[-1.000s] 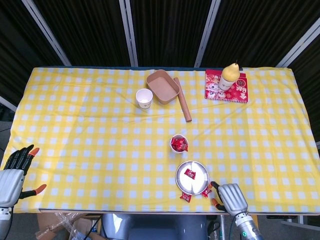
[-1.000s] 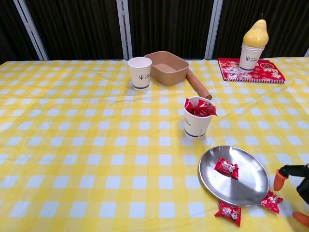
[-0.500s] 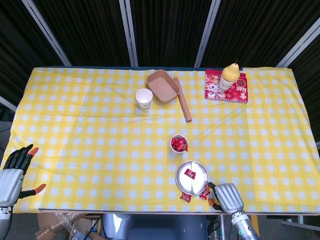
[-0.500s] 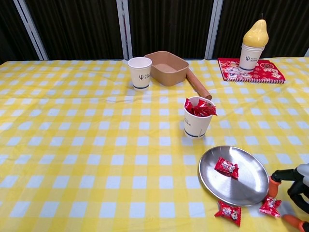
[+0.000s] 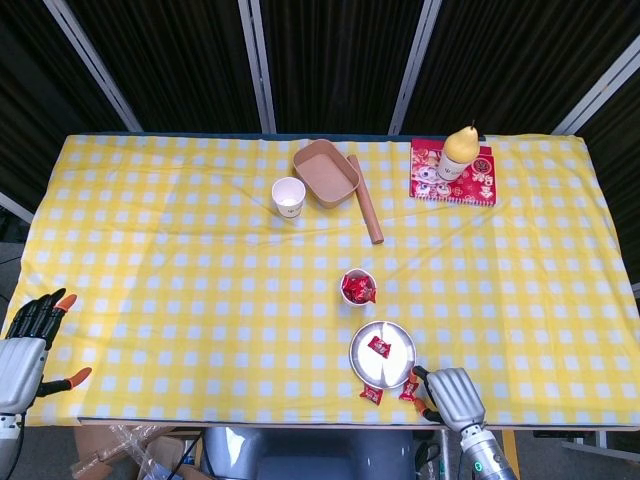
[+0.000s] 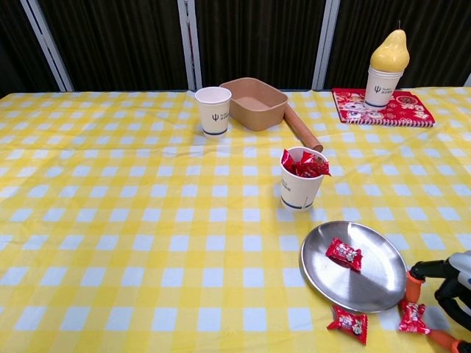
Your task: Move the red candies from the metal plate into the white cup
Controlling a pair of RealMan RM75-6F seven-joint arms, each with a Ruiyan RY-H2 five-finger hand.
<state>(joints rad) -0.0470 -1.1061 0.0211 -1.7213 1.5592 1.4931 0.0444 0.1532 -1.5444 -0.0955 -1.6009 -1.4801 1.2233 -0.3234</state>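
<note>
The metal plate (image 5: pixel 395 366) (image 6: pixel 375 283) lies near the front edge with one red candy (image 5: pixel 380 346) (image 6: pixel 344 254) on it. Two more red candies lie on the cloth beside it: one (image 5: pixel 371 394) (image 6: pixel 347 323) at its front, one (image 5: pixel 408 390) (image 6: pixel 412 316) at its front right. My right hand (image 5: pixel 450 397) (image 6: pixel 450 294) sits at that second candy, with orange fingertips (image 6: pixel 411 283) apart on either side of it and touching the plate's rim. The white cup (image 5: pixel 358 286) (image 6: pixel 302 184) behind the plate holds several red candies. My left hand (image 5: pixel 25 345) rests open at the front left corner.
At the back stand an empty white cup (image 5: pixel 288 197) (image 6: pixel 213 110), a brown tray (image 5: pixel 325 172) (image 6: pixel 255 103) and a brown roll (image 5: pixel 365 211) (image 6: pixel 303 127). A pear-topped cup (image 5: pixel 457 152) (image 6: pixel 386 68) stands on a red book (image 5: pixel 480 180) (image 6: pixel 408 110) at the back right.
My right hand has crept left toward the plate and around the loose candy. The plate has slid slightly left. The left hand has stayed put.
</note>
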